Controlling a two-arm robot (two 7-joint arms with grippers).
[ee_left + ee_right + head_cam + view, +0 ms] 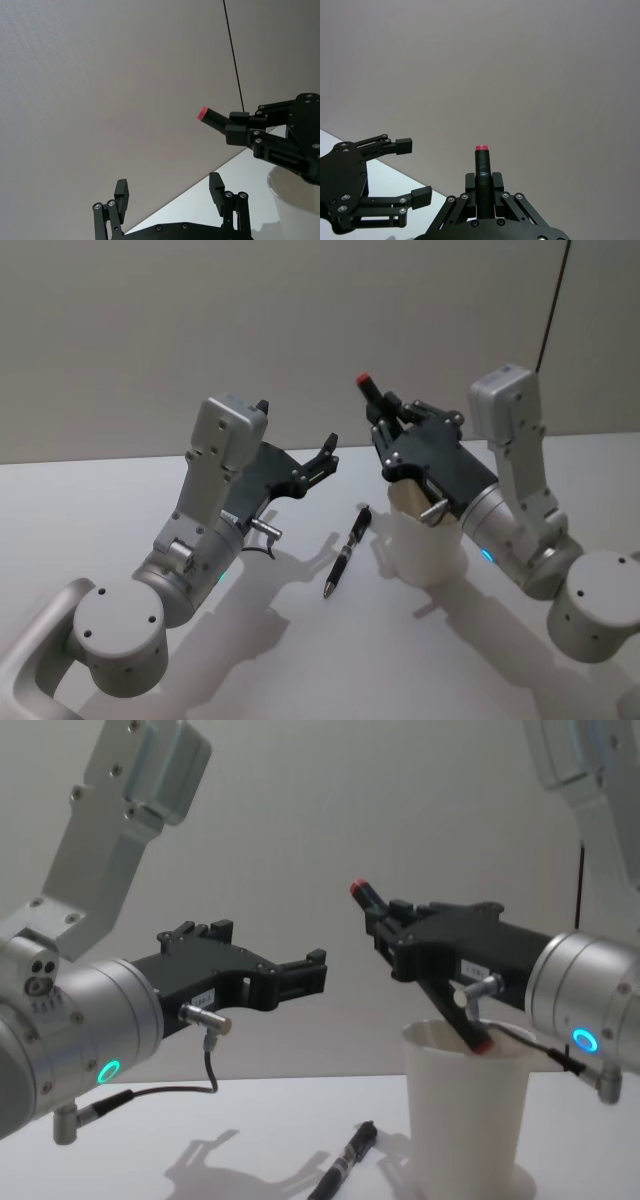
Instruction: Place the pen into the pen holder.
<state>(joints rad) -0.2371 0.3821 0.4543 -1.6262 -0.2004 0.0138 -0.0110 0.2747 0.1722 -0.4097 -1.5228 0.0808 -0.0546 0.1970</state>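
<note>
- My right tool (388, 412) is closed on the pen (371, 390). It grips the black barrel at its upper part, a little under the red end.
- The pen holder (430, 552) stands on the counter (90, 510) at the right, directly below this tool. In the chest view the lower end of the pen (470, 1030) seems to be at the mouth of the pen holder (465, 1120). How deep it is inside, I cannot tell.
- The long axis of the pen is tilted, not upright: the red end points up, far and to the left, and the low end points down to the cup at the right.
- I judge that the next move depends on this tilt. The pen should be more upright over the opening, or lower in it, before I let it go; otherwise it may fall over the rim or tip the light cup.
- The right wrist is bent forward over the cup, and the forearm comes in from the near right.
- My left tool (326, 455) is open and holds nothing. It hangs above the counter at the left, with its fingers turned toward the right tool, and they are apart.
- A second pen (347, 548) lies flat on the counter between the two arms, just left of the pen holder.
</note>
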